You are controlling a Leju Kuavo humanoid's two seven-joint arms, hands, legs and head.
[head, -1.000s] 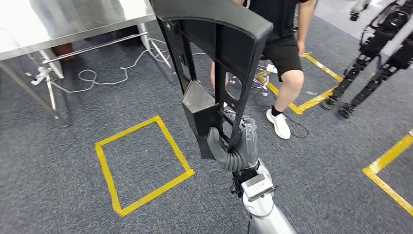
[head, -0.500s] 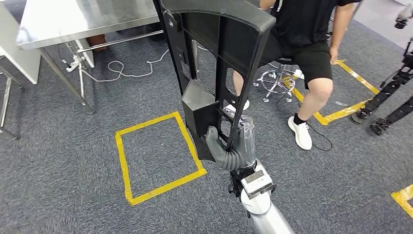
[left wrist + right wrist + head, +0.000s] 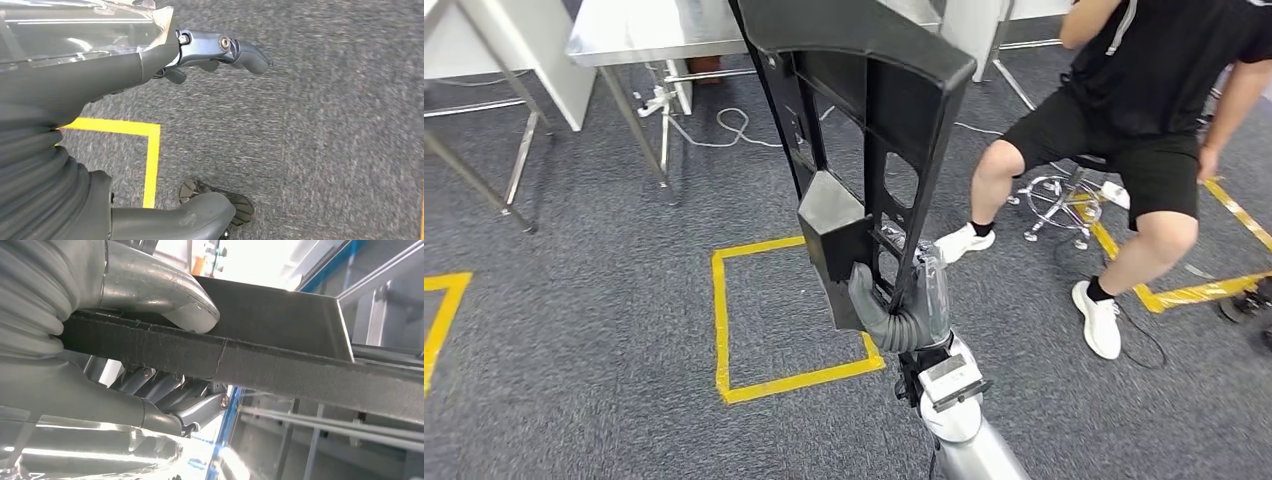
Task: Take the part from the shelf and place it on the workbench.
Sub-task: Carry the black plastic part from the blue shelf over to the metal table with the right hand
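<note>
Grey carpet floor (image 3: 574, 330) marked with a yellow tape rectangle (image 3: 724, 300) at centre; a further tape corner lies at the far left edge. A steel bench (image 3: 654, 35) on metal legs stands at the far left, with a white cable (image 3: 724, 130) looped on the floor beneath it. To the right, a person (image 3: 1144, 110) in black shirt and shorts sits on a wheeled stool (image 3: 1059, 195), white shoes on the carpet.

Centre: the right hand (image 3: 914, 305), on its silver arm, holds the black plastic frame part (image 3: 864, 130) upright above the floor, between the tape rectangle and the person. The part is a long ribbed frame with open windows, a boxy block at its lower left and a broad curved top. The grey thumb (image 3: 165, 295) presses one face of the lower bar while the darker fingers (image 3: 175, 390) wrap the opposite face, clamping it.

Left hand (image 3: 125, 75) hangs over the carpet beside a yellow tape corner; its fingers (image 3: 225, 50) are extended, the thumb apart, holding nothing.
</note>
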